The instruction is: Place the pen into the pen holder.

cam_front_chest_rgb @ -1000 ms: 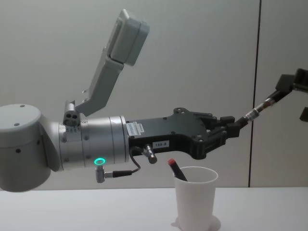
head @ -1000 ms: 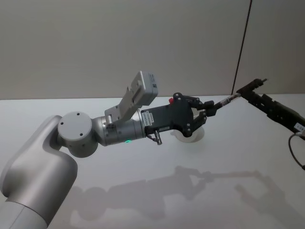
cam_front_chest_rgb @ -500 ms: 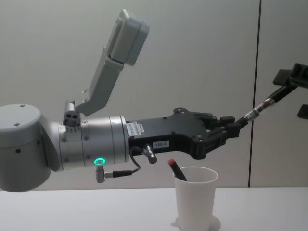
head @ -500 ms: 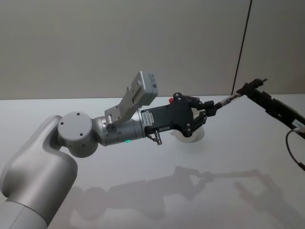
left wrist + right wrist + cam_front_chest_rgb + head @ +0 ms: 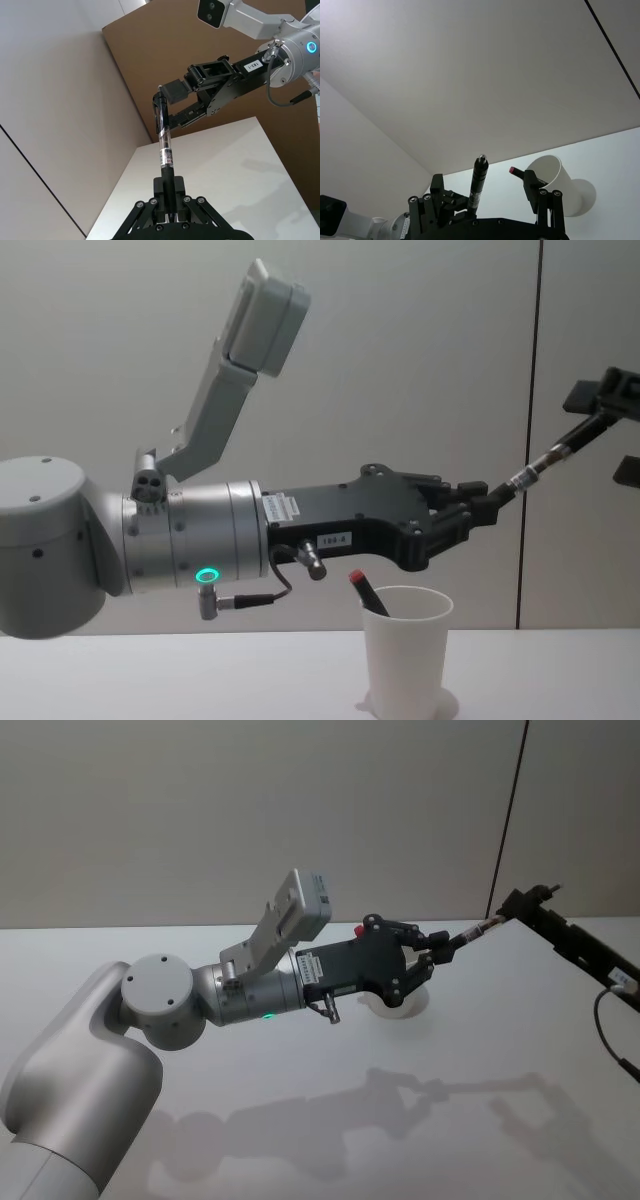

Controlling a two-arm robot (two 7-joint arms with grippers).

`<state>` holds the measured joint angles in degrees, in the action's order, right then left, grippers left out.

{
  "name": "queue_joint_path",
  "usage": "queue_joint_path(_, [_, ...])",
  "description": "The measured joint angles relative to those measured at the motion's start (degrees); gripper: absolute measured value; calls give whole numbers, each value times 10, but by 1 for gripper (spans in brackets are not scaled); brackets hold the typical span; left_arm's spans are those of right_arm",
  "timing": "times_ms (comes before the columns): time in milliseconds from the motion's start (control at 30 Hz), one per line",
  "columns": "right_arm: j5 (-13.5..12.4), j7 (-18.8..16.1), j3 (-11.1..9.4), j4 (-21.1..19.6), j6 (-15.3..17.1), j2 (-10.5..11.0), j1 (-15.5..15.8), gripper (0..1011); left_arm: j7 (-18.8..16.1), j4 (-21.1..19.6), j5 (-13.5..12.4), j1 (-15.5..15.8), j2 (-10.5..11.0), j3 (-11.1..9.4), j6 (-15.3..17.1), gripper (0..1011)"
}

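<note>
Holding the pen [image 5: 548,455] in midair above the table's far edge, the left gripper [image 5: 478,506] stays clamped while the right gripper's [image 5: 492,200] fingers stand apart, ready to take it; the cup [image 5: 405,652] waits below.

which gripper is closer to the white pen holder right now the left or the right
The left. The left gripper, shut on one end of the pen, hangs just above the pen holder. The right gripper, open around the pen's other end, is higher and farther to the right.
</note>
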<state>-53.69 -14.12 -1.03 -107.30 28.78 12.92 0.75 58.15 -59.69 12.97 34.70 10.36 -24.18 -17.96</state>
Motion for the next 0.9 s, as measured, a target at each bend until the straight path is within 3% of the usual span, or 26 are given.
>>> queue_joint_path(167, [-5, 3, 4, 1, -3, 1, 0, 997, 0, 0, 0, 0, 0, 0, 0, 127])
queue_joint_path(333, [-9, 5, 7, 2, -6, 2, 0, 886, 0, 0, 0, 0, 0, 0, 0, 127])
queue_joint_path(900, [-36, 20, 17, 8, -31, 0, -2, 363, 0, 0, 0, 0, 0, 0, 0, 127])
